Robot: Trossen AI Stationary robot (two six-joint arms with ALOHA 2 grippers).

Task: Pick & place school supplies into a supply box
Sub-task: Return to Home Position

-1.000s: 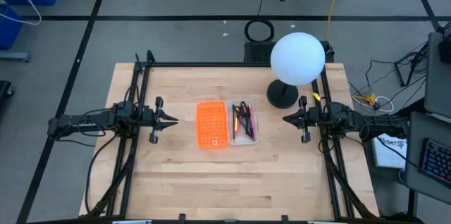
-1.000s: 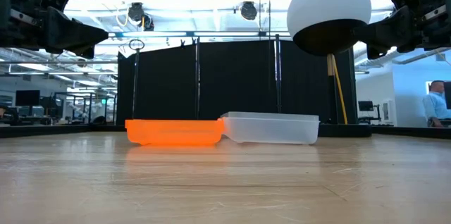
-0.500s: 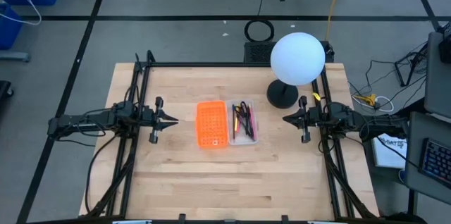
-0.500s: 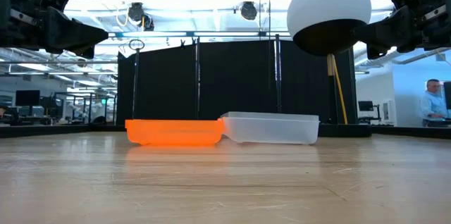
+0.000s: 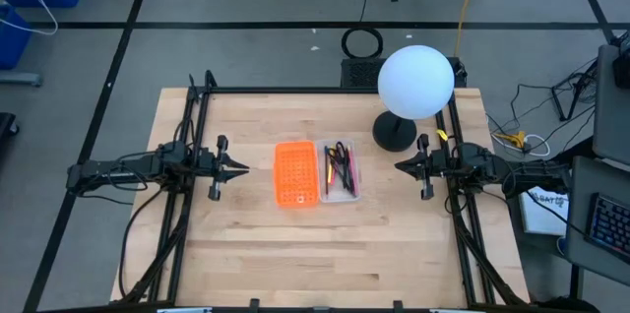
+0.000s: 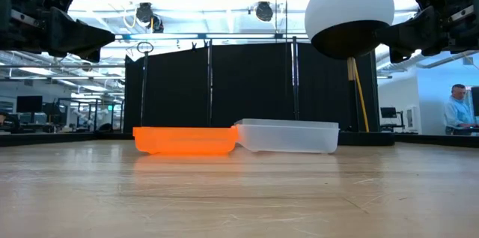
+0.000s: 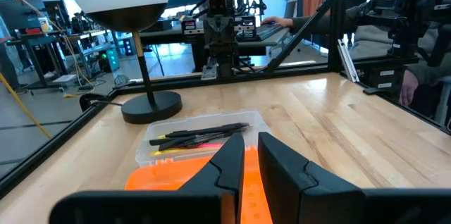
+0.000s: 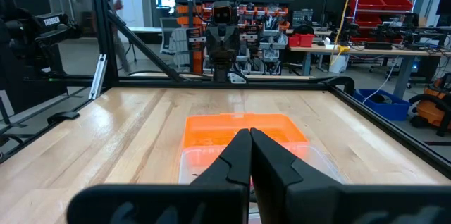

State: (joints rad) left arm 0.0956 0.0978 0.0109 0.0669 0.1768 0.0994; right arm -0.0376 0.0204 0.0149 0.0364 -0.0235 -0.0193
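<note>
Mid-table, supply box (image 5: pixel 316 172) lying open, pens and pencils (image 5: pixel 340 167) inside its clear half, left gripper (image 5: pixel 239 165) fingers nearly closed, empty, right gripper (image 5: pixel 402 165) fingers closed, empty, both well apart from it.

Supply box (image 5: pixel 315 172) is half bright orange with a grid texture, half clear, holding black, yellow and pinkish-red pens (image 5: pixel 340 168), on a pale wood-grain desk (image 5: pixel 325 244) by a white globe lamp (image 5: pixel 415 82).

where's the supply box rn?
High view: supply box sits open at table centre between both grippers, clear half with pens toward the lamp.
</note>
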